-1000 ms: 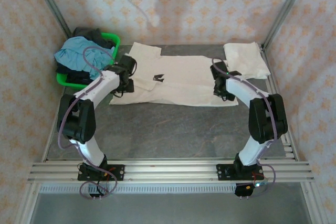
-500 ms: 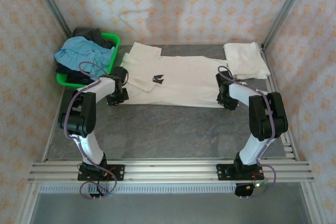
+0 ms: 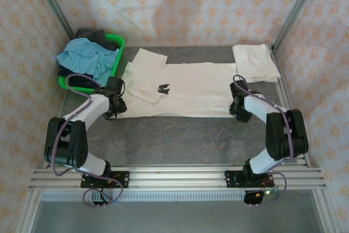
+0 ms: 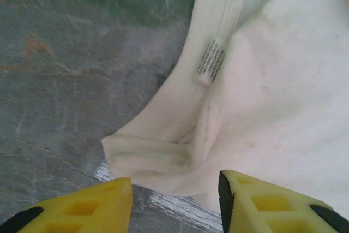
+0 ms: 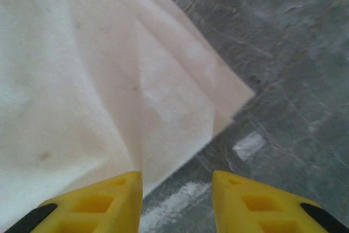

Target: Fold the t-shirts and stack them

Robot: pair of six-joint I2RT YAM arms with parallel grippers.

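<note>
A cream t-shirt (image 3: 191, 88) with a small black graphic (image 3: 163, 87) lies stretched left to right across the grey table (image 3: 180, 140), one sleeve folded over at the left. Its neck end with a label (image 4: 210, 61) shows in the left wrist view. My left gripper (image 3: 115, 106) (image 4: 174, 203) sits low at that end's near corner, open, the cloth edge just ahead of the gap. My right gripper (image 3: 238, 108) (image 5: 177, 203) is open at the shirt's hem corner (image 5: 180, 96), bare table between its fingers. A folded cream t-shirt (image 3: 255, 62) lies at the back right.
A green basket (image 3: 118, 43) at the back left holds a light blue garment (image 3: 87, 58) and a dark one (image 3: 94, 35). Papered walls and metal posts close in the table on three sides. An aluminium rail (image 3: 174, 177) runs along the near edge.
Both grippers moved from over the shirt's ends down to its near corners. The left one shut and has opened again. The shirt slid slightly nearer and lies flatter.
</note>
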